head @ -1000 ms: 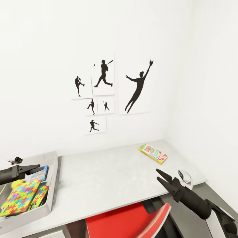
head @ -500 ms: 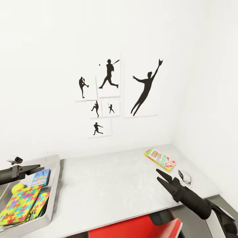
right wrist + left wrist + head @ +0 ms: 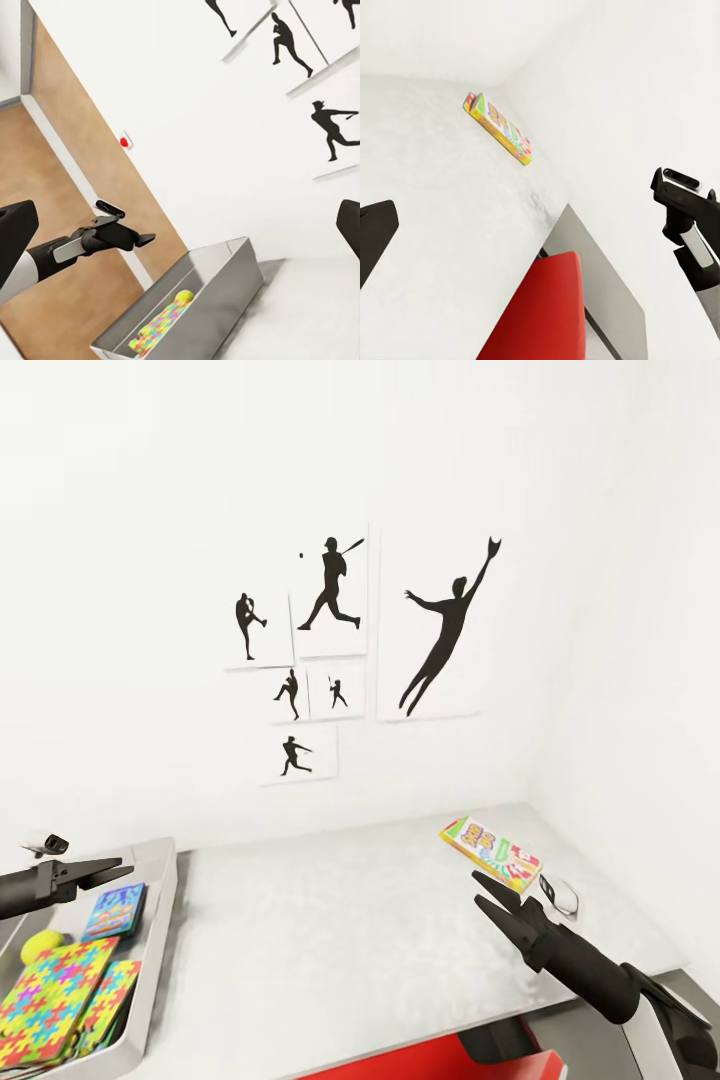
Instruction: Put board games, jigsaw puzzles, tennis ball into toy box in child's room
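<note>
One game (image 3: 490, 852) is left on the table (image 3: 330, 930); my view has swung left, bringing it nearer my right gripper (image 3: 486, 893). Both grippers are open and empty, the left (image 3: 108, 870) over the box (image 3: 160, 920).

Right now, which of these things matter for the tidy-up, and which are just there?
Part of the job:
toy box
jigsaw puzzles
tennis ball
blue board game
board game on the table

Just there:
baseball pictures
red chair

Black tapered left gripper (image 3: 108, 868), black right gripper (image 3: 484, 894), small white wrist cameras
</note>
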Motion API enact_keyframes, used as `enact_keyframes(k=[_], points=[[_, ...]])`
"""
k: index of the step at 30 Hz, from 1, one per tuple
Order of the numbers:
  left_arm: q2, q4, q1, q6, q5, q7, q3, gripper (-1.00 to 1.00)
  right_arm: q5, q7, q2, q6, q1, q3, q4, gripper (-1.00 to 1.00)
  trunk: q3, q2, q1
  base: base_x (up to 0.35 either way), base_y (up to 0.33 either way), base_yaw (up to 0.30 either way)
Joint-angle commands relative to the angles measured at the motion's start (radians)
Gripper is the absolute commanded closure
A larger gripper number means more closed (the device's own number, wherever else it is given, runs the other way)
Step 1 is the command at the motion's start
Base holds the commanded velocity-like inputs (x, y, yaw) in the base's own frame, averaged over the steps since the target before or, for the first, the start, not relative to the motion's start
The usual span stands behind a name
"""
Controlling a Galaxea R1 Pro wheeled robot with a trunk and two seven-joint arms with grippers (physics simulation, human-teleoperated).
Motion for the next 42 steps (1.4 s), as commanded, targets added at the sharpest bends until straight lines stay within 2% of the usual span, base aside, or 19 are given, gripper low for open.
enact_keyframes(k=[1,26,42], points=[[0.002,0.001,-0.001,0.011,0.005,-0.003,-0.006,-1.00,-0.005,0.001,0.000,0.009,-0.001,0.000,0.000,-1.00,-0.002,-0.002,0.001,0.065,0.000,0.001],[0.002,0.001,-0.001,0.011,0.005,-0.003,-0.006,-1.00,-0.004,0.001,0.001,0.007,-0.001,0.000,0.000,-1.00,-0.002,-0.002,0.001,0.073,-0.027,0.000],[0.002,0.001,-0.001,0.011,0.005,-0.003,-0.006,-1.00,-0.005,0.001,0.000,0.010,-0.001,0.000,0.000,-1.00,-0.002,-0.002,0.001,0.010,-0.009,0.000]])
